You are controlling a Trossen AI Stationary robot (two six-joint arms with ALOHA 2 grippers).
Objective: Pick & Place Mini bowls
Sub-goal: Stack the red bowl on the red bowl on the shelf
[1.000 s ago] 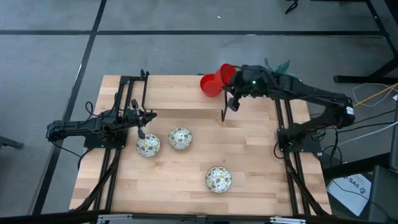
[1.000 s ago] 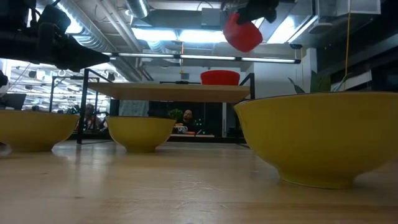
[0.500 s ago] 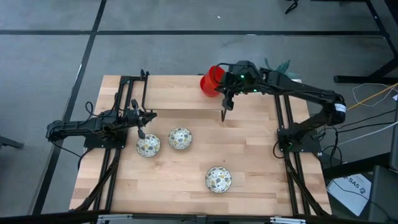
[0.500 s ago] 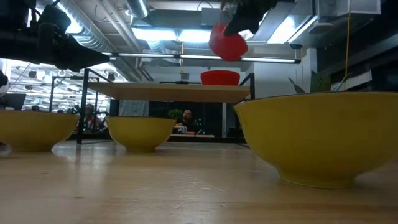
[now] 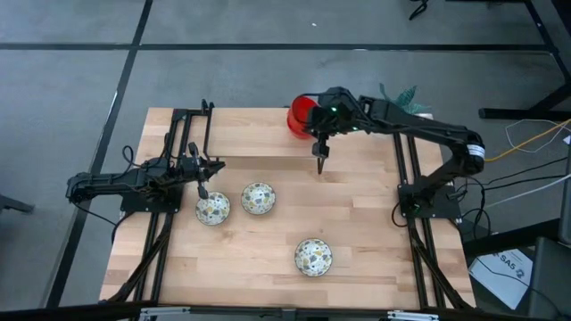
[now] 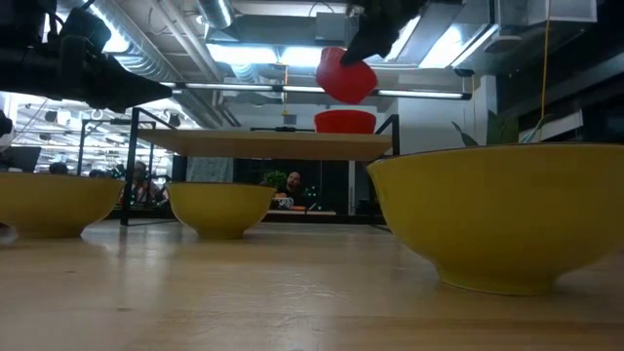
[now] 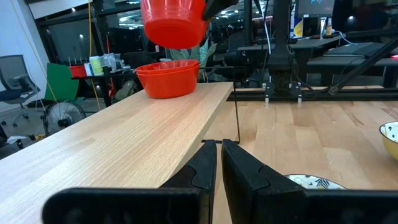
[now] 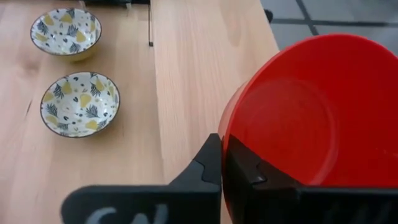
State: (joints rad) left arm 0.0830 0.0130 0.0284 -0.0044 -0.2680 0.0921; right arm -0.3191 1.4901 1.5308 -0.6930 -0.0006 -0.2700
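My right gripper [image 5: 313, 119] is shut on a plain red mini bowl [image 6: 346, 78] in the air above the raised wooden shelf [image 6: 283, 144] at the table's far side. Another red bowl [image 6: 344, 122] stands on the shelf just below it; whether it is a stack I cannot tell. Three white speckled bowls [image 5: 212, 209] [image 5: 258, 198] [image 5: 313, 257] stand on the table. My left gripper [image 5: 203, 189] is shut and empty, just beyond the leftmost speckled bowl. My right gripper holds the red bowl by its rim [image 8: 224, 132], one finger inside the bowl and one outside. The bowl is lifted clear and tilted, its opening turned sideways, above the red bowl on the shelf.
The shelf stands on thin dark legs [image 5: 320, 163] across the far part of the table. A green plant [image 5: 401, 94] is behind the right arm at the far right. Bare wood lies at the table's near side, around the speckled bowl there.
My right gripper has carried the red bowl toward the table's left and down a little. The bowl now hangs over the red bowl on the shelf; before, it was to that bowl's right and higher.
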